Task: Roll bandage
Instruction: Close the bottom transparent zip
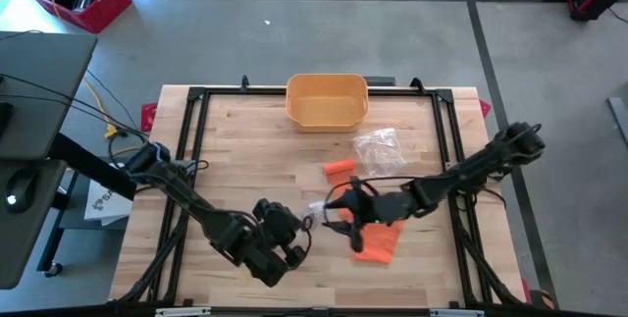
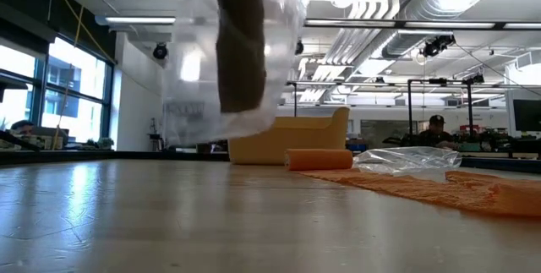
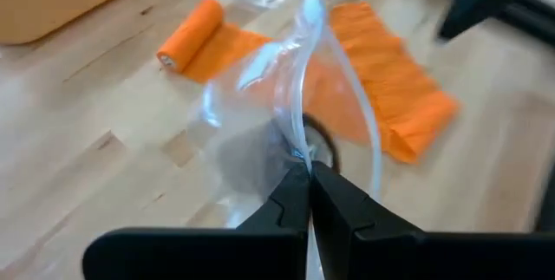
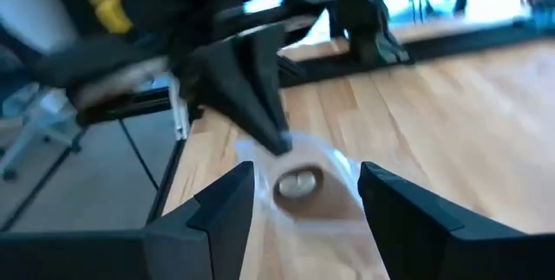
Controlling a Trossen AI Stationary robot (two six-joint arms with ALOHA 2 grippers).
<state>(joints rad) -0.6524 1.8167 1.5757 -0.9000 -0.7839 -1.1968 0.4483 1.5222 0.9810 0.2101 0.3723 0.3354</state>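
A clear plastic bag (image 2: 228, 62) with a brown bandage roll (image 2: 241, 45) inside hangs above the table's near middle. My left gripper (image 3: 310, 169) is shut on it. My right gripper (image 4: 308, 176) is open just right of it (image 1: 334, 214), a finger on either side of the bagged roll (image 4: 299, 183). An orange bandage lies partly unrolled on the wood. Its rolled end (image 1: 340, 168) points to the far side and its loose strip (image 1: 378, 243) runs toward the near edge. My left gripper pinches a gathered edge of the clear bag (image 3: 303, 146) between its two fingertips. It comes slanting down from the table's near left. The bag rises past the fingers in the wrist view and is lifted clear of the table, the brown roll inside it. I cannot tell whether my right gripper's fingers touch the bag.
A yellow bin (image 1: 327, 99) stands at the far middle of the table. A second, crumpled clear bag (image 1: 378, 145) lies just near of it. A black frame (image 1: 196, 150) borders the wooden top. Bare wood (image 1: 245, 160) lies left of the orange bandage.
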